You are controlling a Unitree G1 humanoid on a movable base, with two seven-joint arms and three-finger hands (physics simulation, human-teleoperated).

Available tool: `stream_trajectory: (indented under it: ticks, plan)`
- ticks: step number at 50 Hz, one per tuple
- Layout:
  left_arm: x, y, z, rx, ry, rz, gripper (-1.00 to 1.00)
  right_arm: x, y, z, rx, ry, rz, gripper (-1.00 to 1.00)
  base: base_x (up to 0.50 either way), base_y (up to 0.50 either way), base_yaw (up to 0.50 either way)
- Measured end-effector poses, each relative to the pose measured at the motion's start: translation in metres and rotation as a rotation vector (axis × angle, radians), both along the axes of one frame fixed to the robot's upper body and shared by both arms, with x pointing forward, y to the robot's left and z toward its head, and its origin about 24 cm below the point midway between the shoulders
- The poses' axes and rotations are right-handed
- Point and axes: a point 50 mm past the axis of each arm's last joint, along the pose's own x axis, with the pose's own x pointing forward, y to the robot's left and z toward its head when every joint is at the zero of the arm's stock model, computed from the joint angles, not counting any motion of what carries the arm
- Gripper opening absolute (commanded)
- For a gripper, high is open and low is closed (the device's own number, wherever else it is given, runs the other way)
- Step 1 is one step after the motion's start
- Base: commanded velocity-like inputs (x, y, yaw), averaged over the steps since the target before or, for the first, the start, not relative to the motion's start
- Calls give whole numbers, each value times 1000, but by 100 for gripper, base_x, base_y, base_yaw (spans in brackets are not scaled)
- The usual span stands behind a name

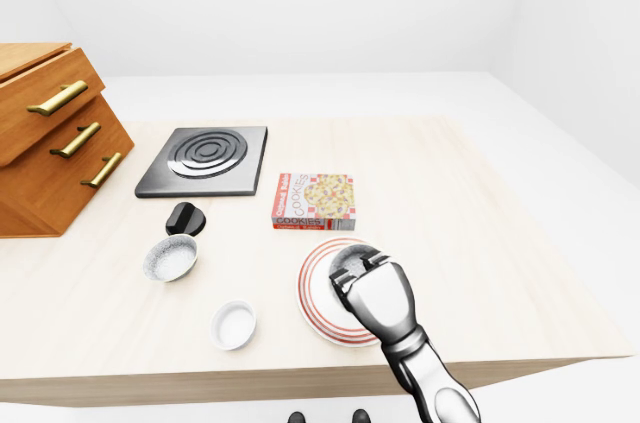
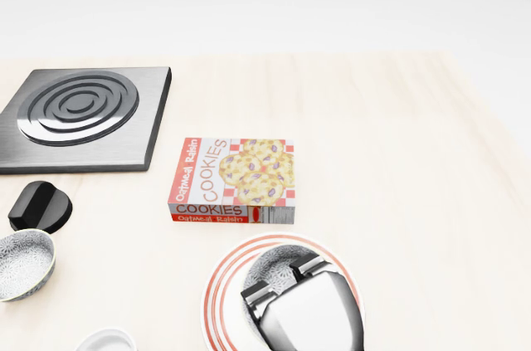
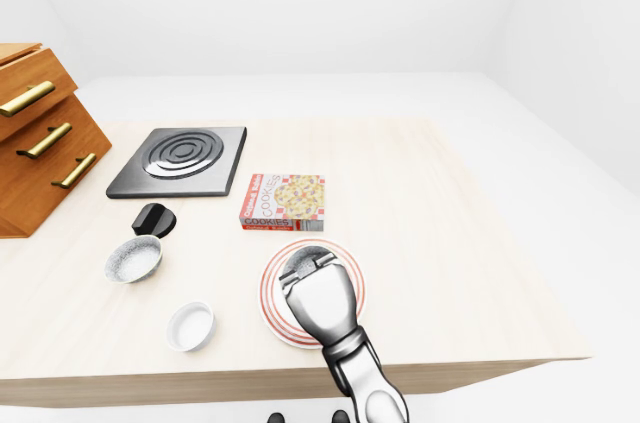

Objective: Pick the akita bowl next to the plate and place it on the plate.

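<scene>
Akita bowl (image 2: 278,261) of speckled grey ceramic is over the red-ringed white plate (image 2: 217,289), lower centre. The silver right hand (image 2: 303,314) covers its rim, grip unclear — best to lower gently and release centred.

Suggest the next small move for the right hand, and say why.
Probably open the right hand and let go. The akita bowl sits inside the red rings of the plate, with the hand hooked over the bowl's rim. Contact between bowl and plate is hidden under the hand, so release gently.
</scene>
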Motion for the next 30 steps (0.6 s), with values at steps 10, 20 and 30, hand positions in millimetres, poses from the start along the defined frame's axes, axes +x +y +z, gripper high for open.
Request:
stream_trajectory:
  ticks: [10,20,30]
  plan:
    - [0,0,0,-1,1,1,100,-1,1,0,12,7,3,-100,0,0,0]
    - [0,0,-1,-2,2,2,100,-3,5,-4,8,14,23,-100,0,0,0]
    - [0,0,-1,-3,3,2,100,-3,8,-9,-7,17,35,-100,0,0,0]
